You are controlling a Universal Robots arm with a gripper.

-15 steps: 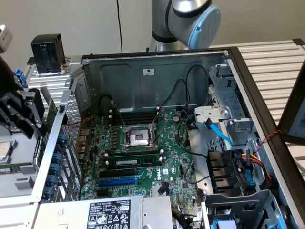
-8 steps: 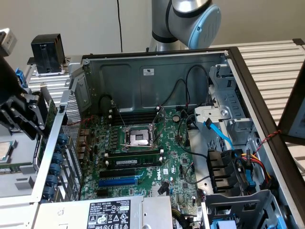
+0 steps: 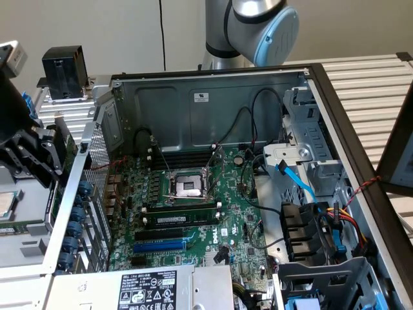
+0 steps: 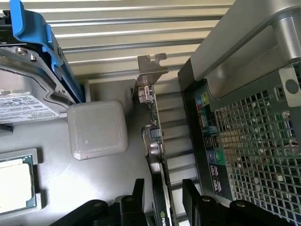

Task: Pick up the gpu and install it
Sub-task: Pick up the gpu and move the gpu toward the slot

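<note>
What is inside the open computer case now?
Inside the case: the motherboard with a bare CPU socket, RAM sticks and cables. The power supply hides the board's near edge. The gpu stands outside, between the fingers of the open gripper.

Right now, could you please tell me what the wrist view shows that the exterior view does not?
The wrist view adds the gpu standing on edge within the open gripper, silver bracket at its far end, and a hard drive. The exterior view adds the motherboard and its empty CPU socket inside the case. Shared: the case's perforated rear wall and a CPU chip outside it.
</note>
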